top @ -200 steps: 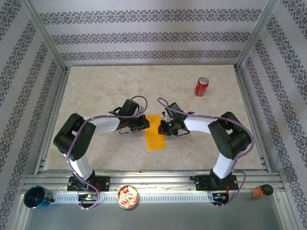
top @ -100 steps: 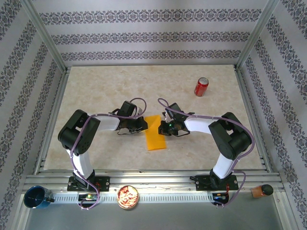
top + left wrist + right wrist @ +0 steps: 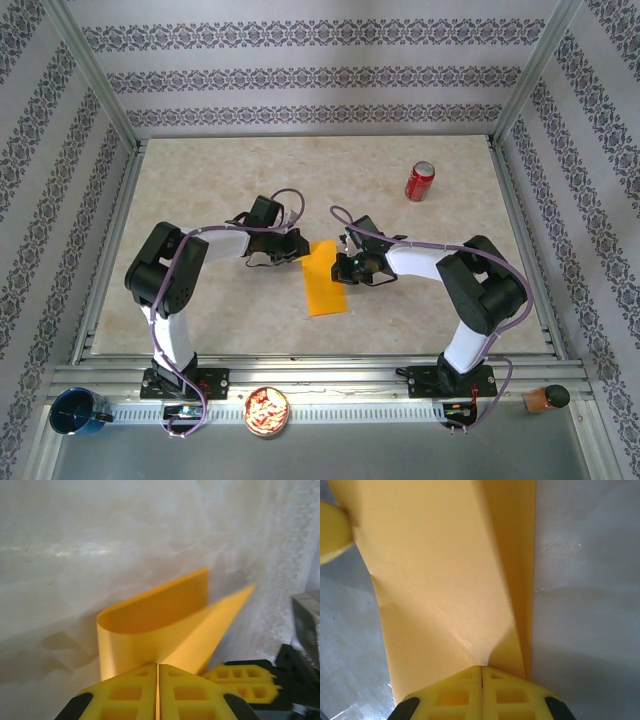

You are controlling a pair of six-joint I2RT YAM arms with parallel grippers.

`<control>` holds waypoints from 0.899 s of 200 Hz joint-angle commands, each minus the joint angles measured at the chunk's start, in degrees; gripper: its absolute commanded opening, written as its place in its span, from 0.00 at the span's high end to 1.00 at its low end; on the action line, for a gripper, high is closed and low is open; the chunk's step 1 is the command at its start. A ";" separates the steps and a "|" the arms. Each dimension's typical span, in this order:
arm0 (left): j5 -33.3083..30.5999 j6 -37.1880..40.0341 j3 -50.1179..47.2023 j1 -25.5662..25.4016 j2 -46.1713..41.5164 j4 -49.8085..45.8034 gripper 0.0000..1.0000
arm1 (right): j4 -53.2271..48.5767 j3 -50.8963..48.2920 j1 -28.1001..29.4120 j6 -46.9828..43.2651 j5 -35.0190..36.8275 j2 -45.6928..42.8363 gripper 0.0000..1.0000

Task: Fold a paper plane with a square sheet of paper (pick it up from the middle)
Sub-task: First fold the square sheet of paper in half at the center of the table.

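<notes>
- Jaws on both arms are pressed together on the square sheet of paper [image 3: 322, 285]: I see the left gripper [image 3: 158, 667] pinching its left edge and the right gripper [image 3: 482, 669] pinching its right edge.
- Paper, folded narrow, sits left of the red soda can [image 3: 420, 181], on its near side, well apart.

The square sheet of paper [image 3: 322, 282] is plain orange-yellow, and the left claw [image 3: 158, 669] and right claw [image 3: 482, 671] are almost the same yellow lol. Worktop [image 3: 200, 190] is beige marble-look, soda can [image 3: 419, 181] red, walls [image 3: 300, 70] grey-white damask stripes, arm cables [image 3: 291, 197] purple.
</notes>
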 commanded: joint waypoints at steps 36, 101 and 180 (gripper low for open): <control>-2.83 0.82 -2.00 3.17 3.69 -2.14 0.90 | -8.24 -3.42 -0.58 -0.25 4.39 1.59 1.00; 2.68 0.25 0.79 4.39 2.02 -2.08 0.88 | -8.44 -3.51 -0.63 -0.35 4.59 1.59 1.00; 7.12 2.53 4.72 3.43 0.84 -3.08 0.90 | -8.74 -3.60 -0.59 -0.27 5.03 1.50 1.00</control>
